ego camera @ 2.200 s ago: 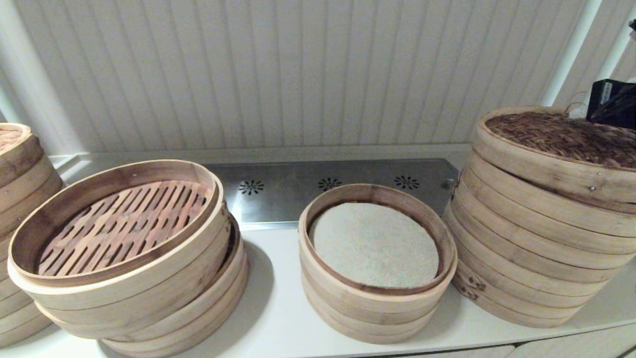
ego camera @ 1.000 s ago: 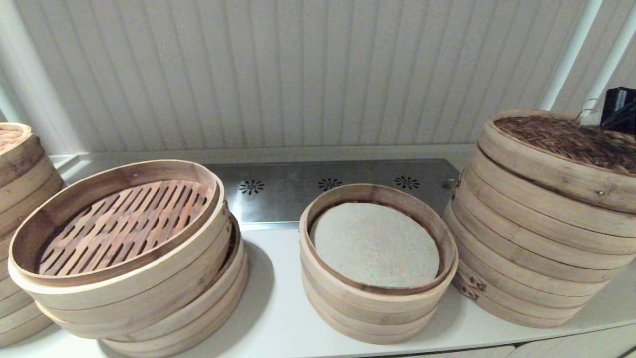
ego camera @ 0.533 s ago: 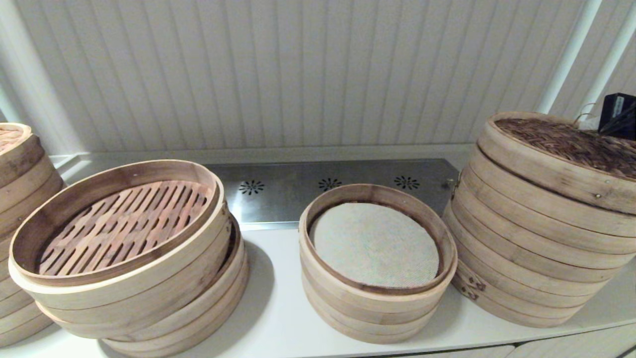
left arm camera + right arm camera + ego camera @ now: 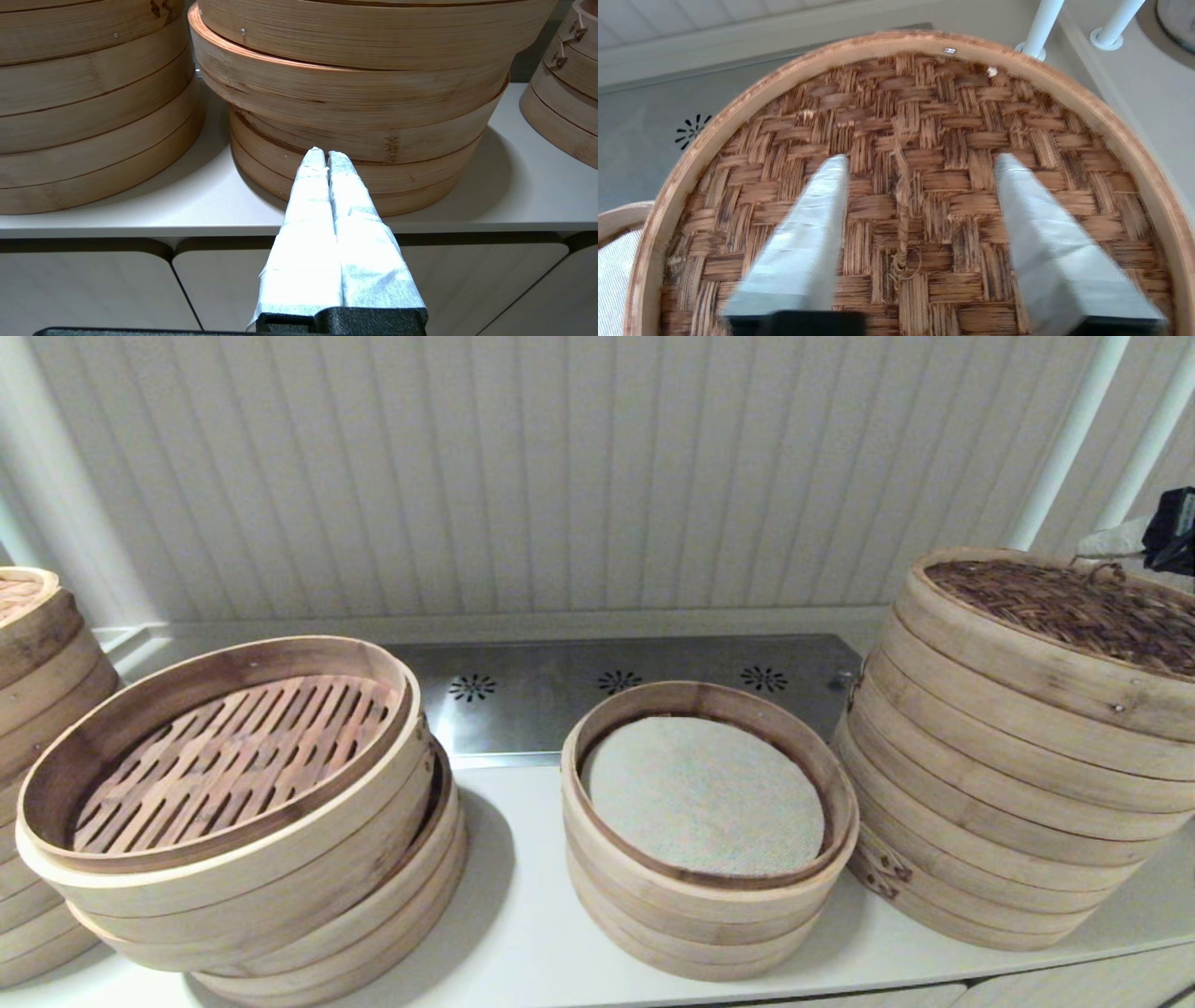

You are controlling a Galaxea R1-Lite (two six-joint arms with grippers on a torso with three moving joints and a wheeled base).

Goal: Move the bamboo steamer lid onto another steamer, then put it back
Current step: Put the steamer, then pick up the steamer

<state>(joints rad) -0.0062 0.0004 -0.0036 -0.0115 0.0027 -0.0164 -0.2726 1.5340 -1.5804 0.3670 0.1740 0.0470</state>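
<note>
The bamboo steamer lid (image 4: 1055, 607), dark woven top in a pale band, lies level on the tall stack of pale rings (image 4: 990, 803) at the right. In the right wrist view the lid (image 4: 924, 116) fills the picture, with a thin string loop (image 4: 901, 186) at its middle. My right gripper (image 4: 920, 159) hovers open over that loop, one finger on each side, touching nothing. In the head view it shows only at the right edge (image 4: 1120, 539). My left gripper (image 4: 326, 156) is shut and empty, parked low in front of the counter edge.
A leaning stack with a slatted floor (image 4: 233, 756) stands at the left, a shorter cloth-lined stack (image 4: 700, 793) in the middle, another stack (image 4: 37, 644) at the far left. A steel vent strip (image 4: 616, 686) runs behind; white posts (image 4: 1064, 439) rise behind the tall stack.
The lid, tilted and offset on the tall stack earlier, has settled flat on it. My right gripper has let go of it and is opening above it.
</note>
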